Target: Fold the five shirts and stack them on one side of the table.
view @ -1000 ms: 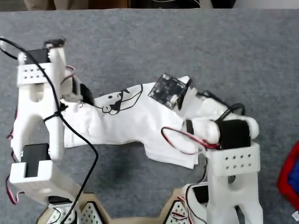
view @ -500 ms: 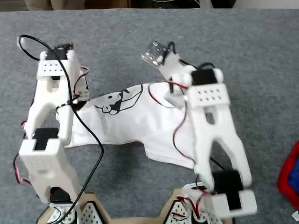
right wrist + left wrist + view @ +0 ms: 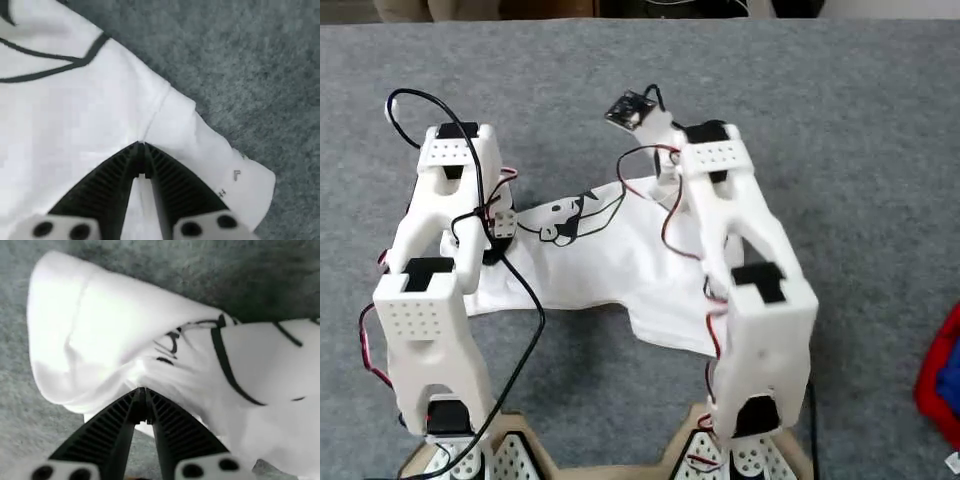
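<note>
On the grey, felt-like table top (image 3: 840,120), a crumpled white shirt (image 3: 610,262) of soft fabric lies near the middle, between the two white plastic arms and close to their pale wooden base (image 3: 620,468). The white shirt is spread unevenly rather than flat. Its far edge runs from beside the left arm toward the right arm, and a loose flap trails back toward the base on the right arm's side. A black line drawing (image 3: 570,215) of a cartoon figure shows on the upper face of the fabric, nearer the left arm.

The left gripper (image 3: 142,392), with black ribbed fingers, has its tips pressed together on a bunched fold at the shirt's edge. A rounded bulge of cloth stands up just past the tips, and grey table shows on either side. In the high view this arm stands over the shirt's left end.

The right gripper (image 3: 139,146), also black and ribbed, is likewise closed, its tips pinching the cloth at a seam where a short sleeve (image 3: 210,165) joins the body. The sleeve lies flat on the table, its hem toward the bare grey surface. In the high view this arm stretches over the shirt's far right corner.

A blue and red object (image 3: 942,375) sits at the right edge of the table, well apart from the shirt.
</note>
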